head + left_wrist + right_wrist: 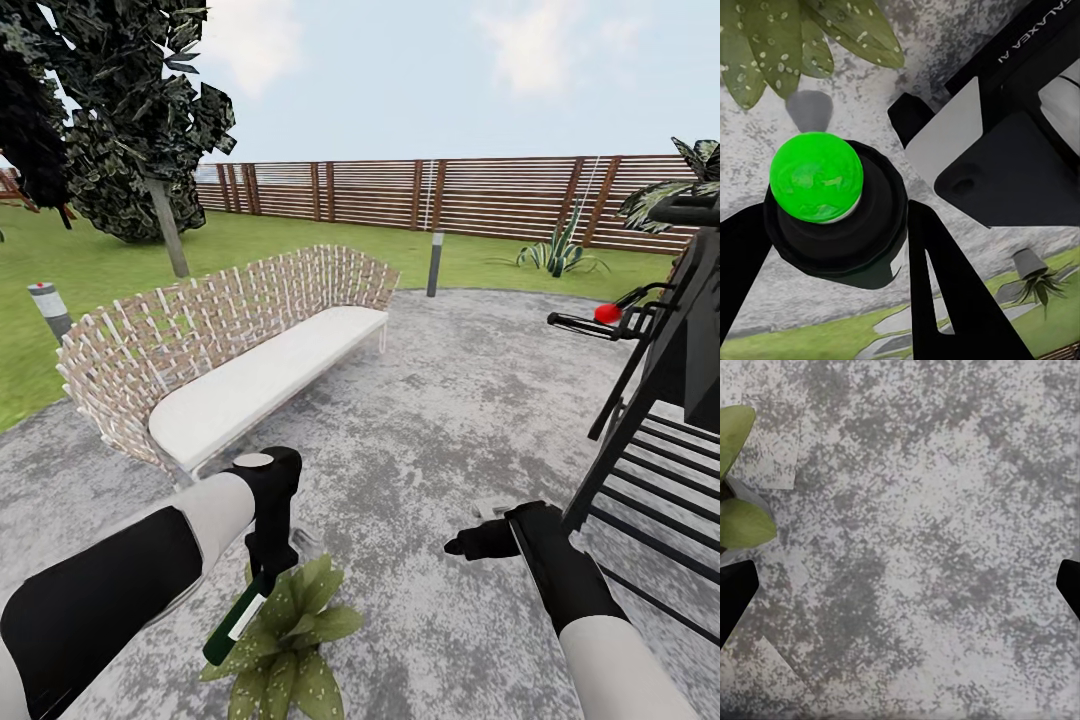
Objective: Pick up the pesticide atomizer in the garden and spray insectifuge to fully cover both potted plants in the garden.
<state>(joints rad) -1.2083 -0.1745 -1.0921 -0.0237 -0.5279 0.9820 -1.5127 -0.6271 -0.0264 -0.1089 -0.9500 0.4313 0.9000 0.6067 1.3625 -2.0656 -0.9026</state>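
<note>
My left gripper (263,568) is shut on the pesticide atomizer (236,620), whose dark green body slants down over a potted plant (285,645) with spotted pointed leaves at the front of the patio. In the left wrist view the atomizer (832,202) appears end-on, a dark round body with a bright green dome, between black fingers (945,292), with the potted plant's leaves (780,37) just beyond. A second potted plant (1035,274) stands far off by the lawn. My right gripper (465,545) hovers open over bare paving to the right, its fingertips (735,592) wide apart, plant leaves (742,521) at the frame edge.
A wicker bench (250,375) with a white cushion stands left of centre on the mottled grey patio (450,400). A black grill cart (670,400) with a red knob (606,313) stands close on the right. A lamp post (435,262), a tree (130,130), lawn and a slatted fence (450,195) lie beyond.
</note>
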